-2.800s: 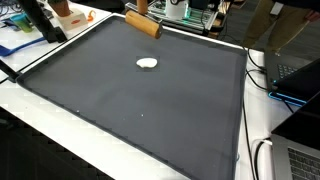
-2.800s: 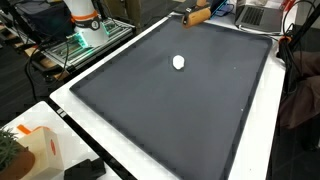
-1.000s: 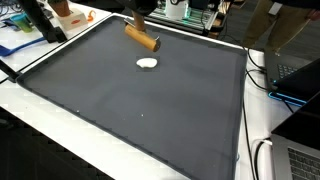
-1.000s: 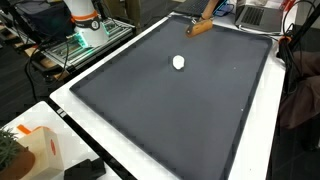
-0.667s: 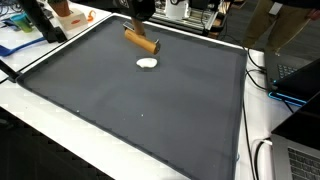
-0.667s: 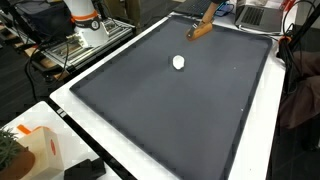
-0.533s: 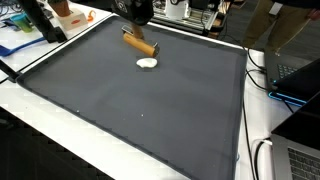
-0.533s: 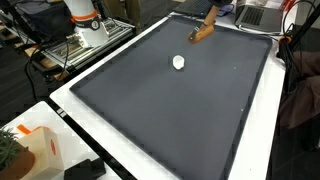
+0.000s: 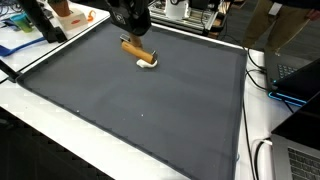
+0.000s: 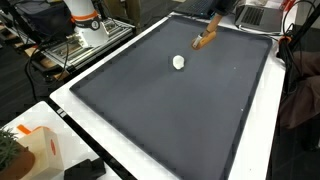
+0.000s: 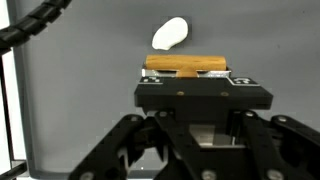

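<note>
Wrist view first, reading from the left: a pale strip of tabletop (image 11: 8, 110) borders the dark mat (image 11: 70, 60). Further in, a small white lump (image 11: 170, 34) lies on the mat just beyond a short wooden block (image 11: 186, 65). The gripper (image 11: 188, 74) has its fingers (image 11: 146, 78) closed on the handle of that block, which sits level across them.

In an exterior view, an orange object (image 9: 66, 12) stands off the mat at the far left. To its right the gripper (image 9: 136, 42) hangs over the far half of the mat (image 9: 140, 120) with the wooden block (image 9: 139, 50) tilted under it. The block's lower end sits right by the white lump (image 9: 148, 64). From the opposite side the white lump (image 10: 179, 62) lies left of the wooden block (image 10: 204, 40), a little apart from it.

As a judgement of progress, the pick-up is done: the block is gripped and looks carried clear of the mat, though that gap is hard to confirm. It has not been let go, and it is not touching the lump.

Against the earlier frames, the block started at the far edge of the mat. A second ago it was partway in, and now it is beside the lump. The lump has not shifted, and the grip on the block has not changed over that second.
</note>
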`<state>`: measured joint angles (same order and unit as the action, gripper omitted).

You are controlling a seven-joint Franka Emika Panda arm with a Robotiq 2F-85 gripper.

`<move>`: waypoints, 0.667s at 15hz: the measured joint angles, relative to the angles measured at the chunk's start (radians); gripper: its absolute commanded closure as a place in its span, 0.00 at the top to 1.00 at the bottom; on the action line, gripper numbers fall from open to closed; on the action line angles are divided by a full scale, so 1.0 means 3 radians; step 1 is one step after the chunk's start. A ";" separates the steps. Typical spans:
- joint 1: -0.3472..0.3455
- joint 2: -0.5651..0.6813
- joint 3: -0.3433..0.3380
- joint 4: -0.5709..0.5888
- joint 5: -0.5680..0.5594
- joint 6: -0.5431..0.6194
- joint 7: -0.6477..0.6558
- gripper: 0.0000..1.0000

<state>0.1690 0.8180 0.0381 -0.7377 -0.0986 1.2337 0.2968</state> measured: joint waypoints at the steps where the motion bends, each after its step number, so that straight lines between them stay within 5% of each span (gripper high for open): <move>1: 0.0000 0.0001 0.0000 0.0000 0.0000 0.0000 0.0000 0.23; 10: -0.0002 0.0149 -0.0002 0.0019 -0.0021 0.0005 -0.0045 0.23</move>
<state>0.1683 0.8628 0.0375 -0.7321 -0.1049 1.2352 0.2833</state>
